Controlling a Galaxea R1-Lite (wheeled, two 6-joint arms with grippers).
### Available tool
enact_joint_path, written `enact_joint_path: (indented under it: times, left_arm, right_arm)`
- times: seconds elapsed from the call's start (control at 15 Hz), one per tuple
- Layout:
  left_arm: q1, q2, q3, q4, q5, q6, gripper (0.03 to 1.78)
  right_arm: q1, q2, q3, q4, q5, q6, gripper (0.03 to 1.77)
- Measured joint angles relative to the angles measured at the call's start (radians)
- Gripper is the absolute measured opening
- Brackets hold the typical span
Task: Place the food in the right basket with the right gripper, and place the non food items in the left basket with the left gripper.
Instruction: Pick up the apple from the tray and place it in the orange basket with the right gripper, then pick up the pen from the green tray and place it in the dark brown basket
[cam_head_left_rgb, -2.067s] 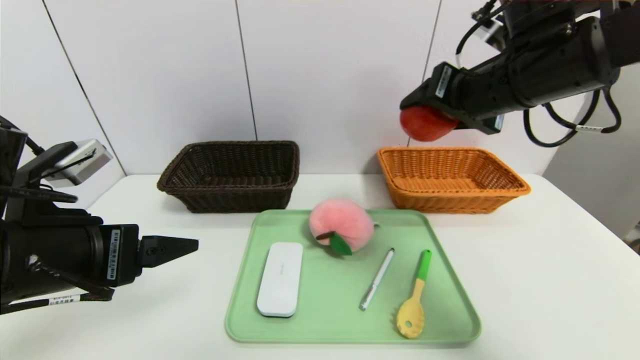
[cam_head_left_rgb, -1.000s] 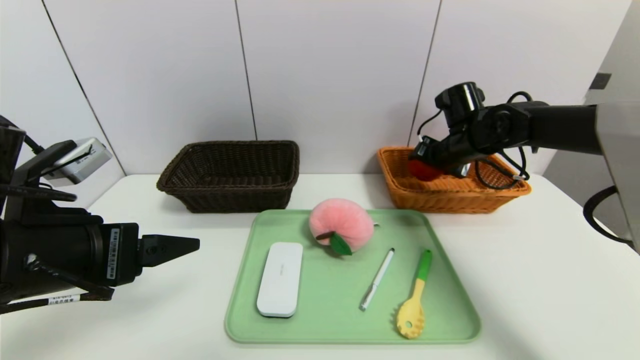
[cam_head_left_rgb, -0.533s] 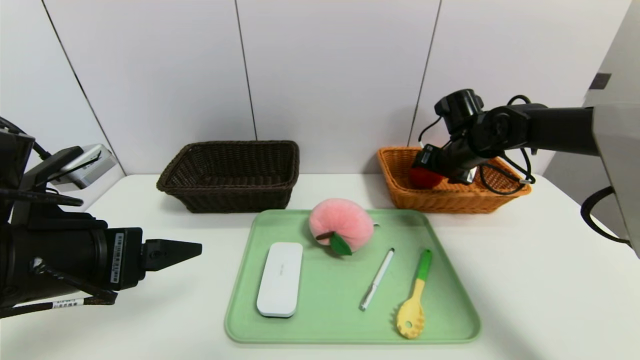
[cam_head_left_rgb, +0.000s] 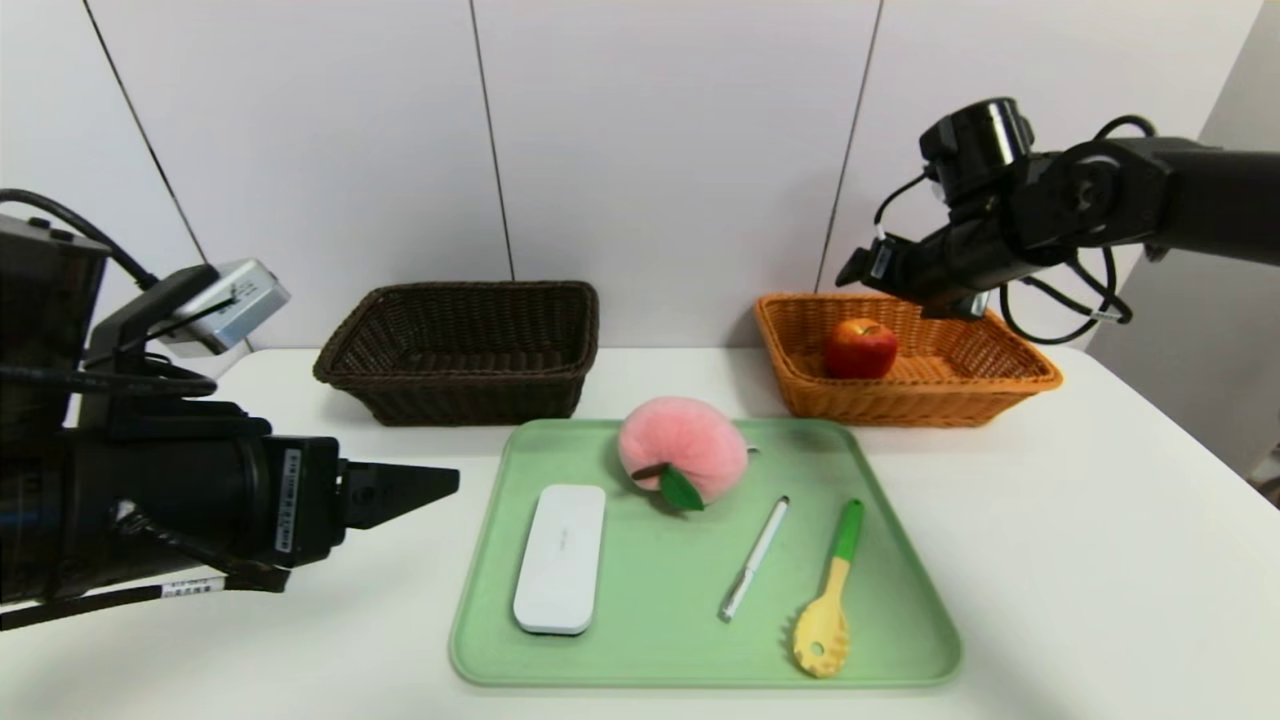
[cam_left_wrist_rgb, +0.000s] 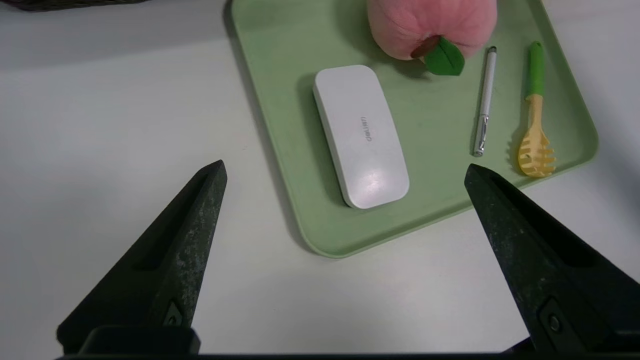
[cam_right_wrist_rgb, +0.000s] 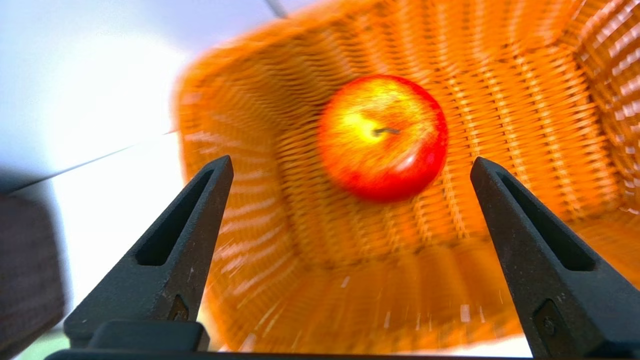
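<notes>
So far, done: we see the apple (cam_head_left_rgb: 860, 347) lying in the orange basket (cam_head_left_rgb: 1000, 385), right of frame
Right hand (cam_head_left_rgb: 868, 264): spread wide, empty, above it
Left hand (cam_head_left_rgb: 440, 487): spread wide, lower left
Left on tray (cam_head_left_rgb: 480, 620): peach (cam_head_left_rgb: 683, 447), white case (cam_head_left_rgb: 561, 556), pen (cam_head_left_rgb: 754, 557), spoon (cam_head_left_rgb: 828, 598)
Dark basket (cam_head_left_rgb: 465, 345): holds nothing we can see

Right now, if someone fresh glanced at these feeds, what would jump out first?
The red apple lying in the orange wicker basket at the table's back right, with the open right gripper hovering just above it. Next, the fluffy pink plush peach at the back of the pale green tray, beside a white oblong case, a silver pen and a yellow-and-green pasta spoon. The dark brown wicker basket holds nothing visible.
</notes>
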Motion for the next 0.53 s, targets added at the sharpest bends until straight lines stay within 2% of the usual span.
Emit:
enact_joint_path:
  times: [0.13,0.27,0.4,0.47,0.53]
  left_arm:
    - [-0.060,0.052,-0.043,0.000,0.026,-0.003,1.69]
    - [-0.124,0.120,-0.101,0.000,0.058,-0.004,1.69]
    - [-0.190,0.183,-0.146,0.000,0.083,-0.005,1.69]
    - [-0.225,0.214,-0.167,0.001,0.096,-0.005,1.69]
    - [-0.261,0.246,-0.191,0.002,0.104,-0.006,1.69]
  right_arm:
    - [0.022,-0.087,0.000,0.055,0.003,-0.049,1.66]
    - [0.031,-0.183,0.001,0.106,0.017,-0.150,1.67]
    - [0.024,-0.273,0.004,0.150,0.088,-0.272,1.68]
    - [0.015,-0.312,0.004,0.195,0.141,-0.322,1.68]
    - [0.008,-0.343,0.004,0.254,0.168,-0.360,1.69]
